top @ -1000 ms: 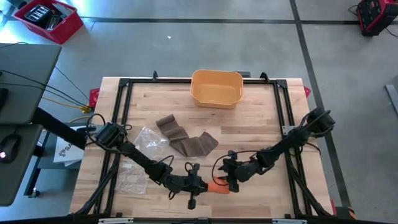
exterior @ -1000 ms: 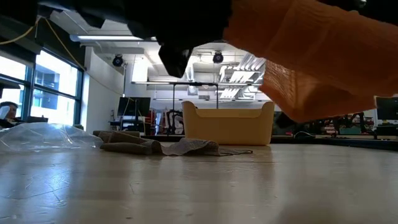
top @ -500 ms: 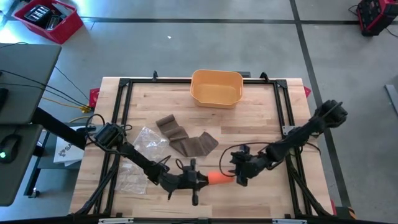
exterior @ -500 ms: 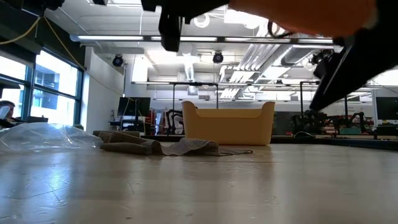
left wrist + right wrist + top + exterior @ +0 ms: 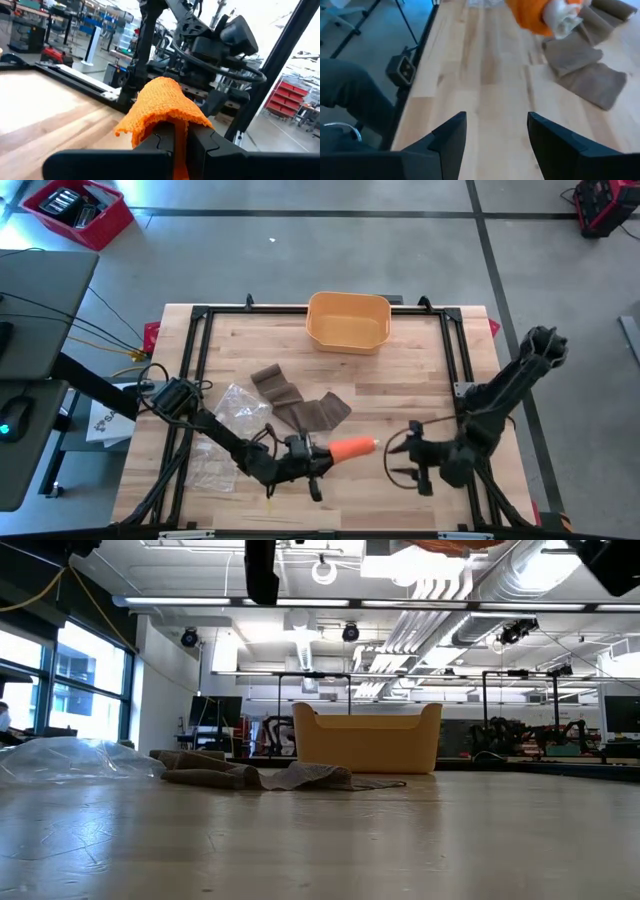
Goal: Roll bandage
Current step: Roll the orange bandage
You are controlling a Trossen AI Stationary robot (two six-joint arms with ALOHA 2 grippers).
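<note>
Right fingers [image 5: 398, 463] have withdrawn, spread apart; left fingers [image 5: 322, 454] clamp orange bandage [image 5: 352, 448].

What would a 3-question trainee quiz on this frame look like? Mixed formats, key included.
1. True or false: the right gripper is shut on the orange bandage roll.
2. Which gripper holds the orange bandage roll? A) left gripper B) right gripper C) neither
3. Fill in: the unrolled brown bandage lies on the table between the clear plastic bag and the yellow ____.

Key:
1. False. It stands open, apart from the roll.
2. A. The left wrist view shows the fingers shut on the orange cloth.
3. bin
</note>
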